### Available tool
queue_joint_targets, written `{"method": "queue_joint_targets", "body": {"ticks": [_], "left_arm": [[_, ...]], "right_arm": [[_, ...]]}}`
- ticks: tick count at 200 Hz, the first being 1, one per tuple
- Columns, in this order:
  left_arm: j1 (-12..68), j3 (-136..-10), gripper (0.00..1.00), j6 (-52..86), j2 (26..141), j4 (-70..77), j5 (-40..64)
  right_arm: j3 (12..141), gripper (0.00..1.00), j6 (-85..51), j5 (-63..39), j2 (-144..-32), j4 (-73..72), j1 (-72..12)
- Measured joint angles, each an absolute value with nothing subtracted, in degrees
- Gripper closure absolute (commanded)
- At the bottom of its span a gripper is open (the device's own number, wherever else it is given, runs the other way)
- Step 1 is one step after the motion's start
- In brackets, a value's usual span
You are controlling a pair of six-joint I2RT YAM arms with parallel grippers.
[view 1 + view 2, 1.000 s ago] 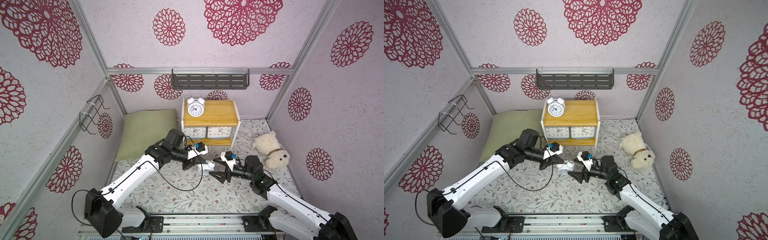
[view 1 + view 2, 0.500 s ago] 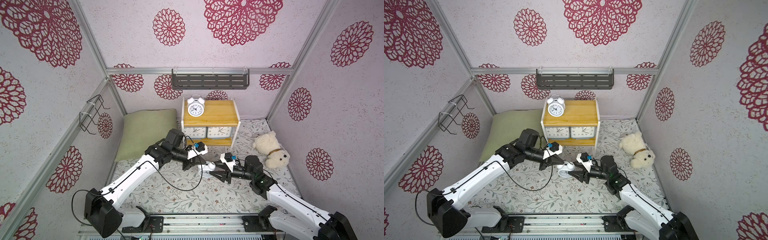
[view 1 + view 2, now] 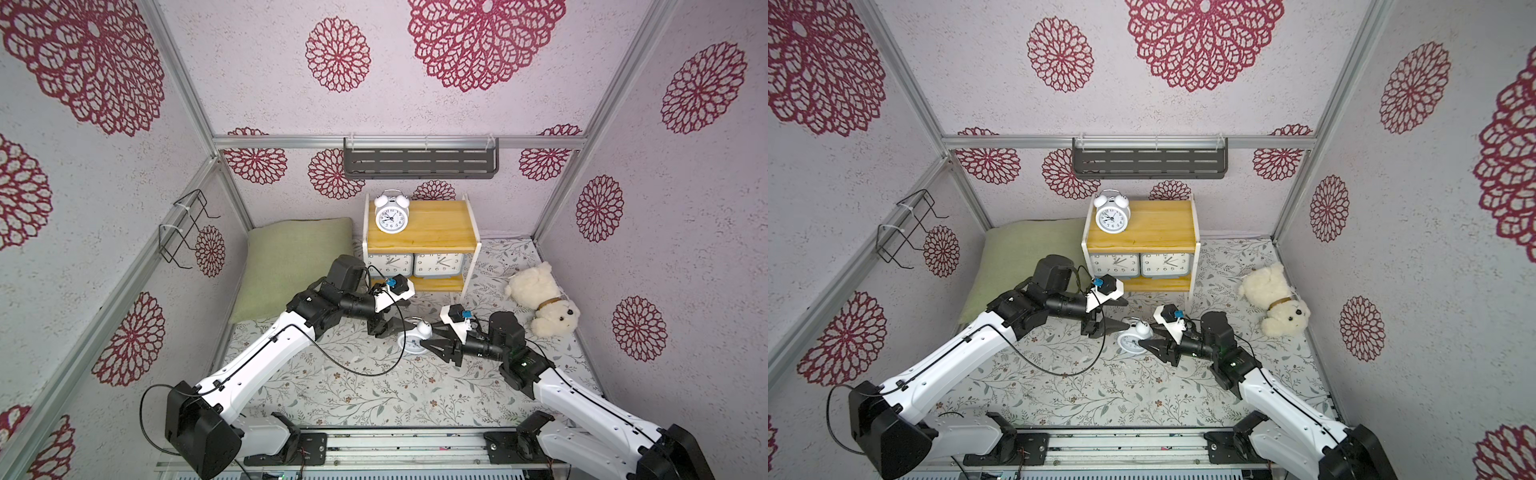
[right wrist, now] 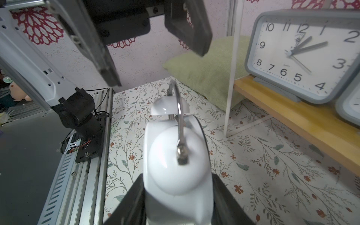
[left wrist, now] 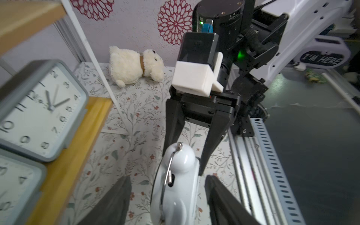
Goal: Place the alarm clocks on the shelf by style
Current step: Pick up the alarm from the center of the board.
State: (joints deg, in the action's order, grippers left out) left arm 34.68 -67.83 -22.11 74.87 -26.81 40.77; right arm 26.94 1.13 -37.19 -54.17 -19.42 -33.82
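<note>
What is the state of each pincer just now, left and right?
Left pincer: open, its fingers on either side of the small round white twin-bell alarm clock, not pressing it.
Right pincer: closed on that clock.

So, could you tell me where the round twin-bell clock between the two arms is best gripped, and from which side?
Grip the round twin-bell clock by its drum body, front face against back, coming from its side as the right end effector does. Those faces are flat and parallel; the bells and wire handle are rounded and thin.
</note>
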Motion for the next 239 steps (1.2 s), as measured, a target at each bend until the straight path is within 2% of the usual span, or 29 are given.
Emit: {"method": "queue_joint_targets", "body": {"ticks": [21,121,181,201,239], "left_arm": [[34.41,-64.12,0.17,-18.79,71.16,-21.96,35.2],[26.68,-59.05,0.2,-7.03,63.35,-15.73,12.93],[22.17,-59.05,0.28,-3.2,65.01,-12.64,14.13],[20.53,-59.05,0.36,-2.0,66.52,-10.81,16.03],[18.94,-59.55,0.44,-1.63,69.54,-9.23,19.64]], "right_arm": [[26.24,0.74,-0.1,-35.55,-51.79,-19.51,-32.97],[25.74,0.73,-6.79,-28.97,-42.81,-20.93,-24.58],[36.86,0.73,-7.64,-28.77,-47.72,-18.98,-22.24],[40.64,0.73,-7.64,-28.97,-49.8,-18.76,-22.13],[46.3,0.73,-7.64,-29.71,-53.01,-17.28,-22.02]]}}
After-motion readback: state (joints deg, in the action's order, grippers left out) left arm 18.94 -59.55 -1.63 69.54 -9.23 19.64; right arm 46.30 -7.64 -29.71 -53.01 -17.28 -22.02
